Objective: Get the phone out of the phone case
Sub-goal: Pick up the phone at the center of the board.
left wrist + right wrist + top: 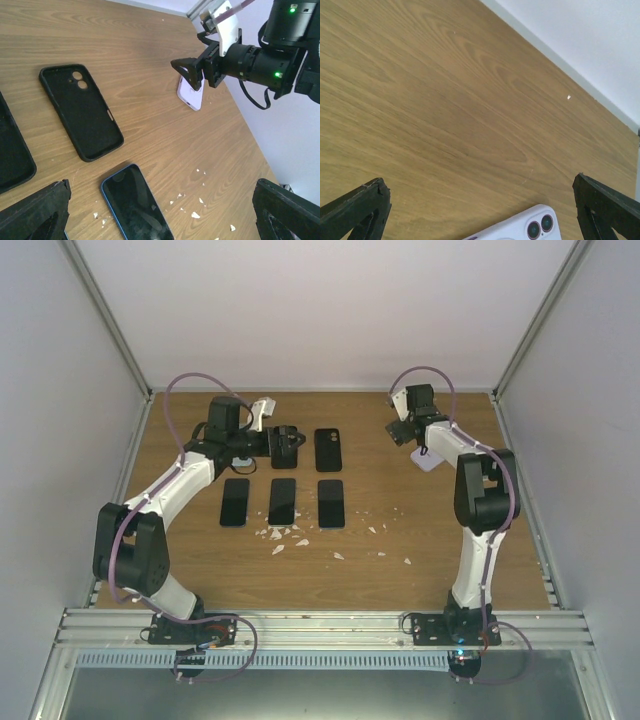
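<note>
The white cased phone [428, 459] is laid flat on the brown wooden bench [400, 540], just beside the right tool [400, 430]. That tool and the left tool [283, 443] are spread wide, with nothing gripped. The phone could be pushed away if it is touched off-centre.

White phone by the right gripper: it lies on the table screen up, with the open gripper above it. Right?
No. The white phone lies back up, not screen up: the right wrist view shows its two camera lenses. It does lie on the table, with the open right gripper above it.
</note>
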You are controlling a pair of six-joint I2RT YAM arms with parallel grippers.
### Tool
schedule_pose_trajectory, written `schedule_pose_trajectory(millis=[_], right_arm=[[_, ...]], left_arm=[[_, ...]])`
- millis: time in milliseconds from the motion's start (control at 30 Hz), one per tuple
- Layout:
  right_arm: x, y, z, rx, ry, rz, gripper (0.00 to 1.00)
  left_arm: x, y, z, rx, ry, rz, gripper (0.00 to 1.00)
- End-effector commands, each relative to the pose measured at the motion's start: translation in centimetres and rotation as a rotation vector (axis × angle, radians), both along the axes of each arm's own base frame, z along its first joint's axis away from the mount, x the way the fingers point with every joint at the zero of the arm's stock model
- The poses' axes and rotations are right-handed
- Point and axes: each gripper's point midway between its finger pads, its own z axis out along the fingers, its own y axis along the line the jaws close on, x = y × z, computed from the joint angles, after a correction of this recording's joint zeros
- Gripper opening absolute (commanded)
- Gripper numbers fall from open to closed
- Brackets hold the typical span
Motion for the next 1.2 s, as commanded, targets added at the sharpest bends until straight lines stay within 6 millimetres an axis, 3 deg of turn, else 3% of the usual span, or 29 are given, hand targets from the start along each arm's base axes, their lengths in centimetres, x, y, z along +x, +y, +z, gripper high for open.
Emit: schedule_pose_trajectory(millis=[0,200,567,800,1167], right_arm=[[0.9,-1.0,-1.6,-0.014,0.029,-0.038,0.99],[0.8,-1.8,-4.3,-0.056,0.073,-0.045,1.00],[-0.7,-4.3,-7.1,-0.117,0.121,-0.077,1.00],[-2.5,-5.3,-7.1,-0.107,0.141,-0.095,1.00],[-6.8,-7.7,-7.2,-0.062,0.178,-0.137,1.00]], left_arm=[[-0.1,0.5,1.5,-0.034,-0.050,0.006,0.99],[-0.2,0.8,1.4,-0.037,-0.046,0.012,0.99],[0.0,0.7,1.0,-0.044,-0.032,0.007,0.99],[-0.1,0.7,0.7,-0.041,-0.031,0.007,0.99],[0.0,0.6,0.2,-0.044,-0.019,0.004,0.99]])
